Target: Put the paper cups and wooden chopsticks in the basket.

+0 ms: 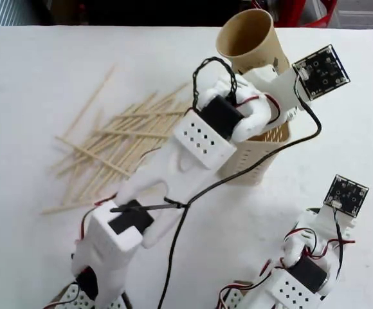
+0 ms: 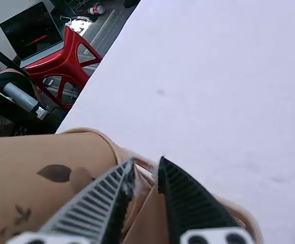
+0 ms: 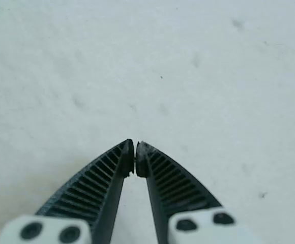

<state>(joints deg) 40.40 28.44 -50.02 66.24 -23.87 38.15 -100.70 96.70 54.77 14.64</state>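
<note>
A tan paper cup point(image 1: 245, 37) with a leaf print point(image 2: 40, 173) hangs tilted just above the cream perforated basket point(image 1: 258, 156), mouth facing up and away. My left gripper point(image 2: 145, 165) is shut on the cup's rim, one finger on the outer wall and the other inside. The left arm point(image 1: 206, 132) stretches from the front left across to the basket and hides most of its opening. Several wooden chopsticks point(image 1: 109, 145) lie scattered on the table to the left of the basket. My right gripper point(image 3: 136, 149) is shut on nothing above bare white table; its arm point(image 1: 309, 270) rests at the front right.
The white table point(image 1: 38, 71) ends at the far side just behind the cup. Past that edge are a red chair point(image 2: 68, 61) and a laptop point(image 2: 30, 30) on it. A black cable point(image 1: 193, 199) runs along the left arm.
</note>
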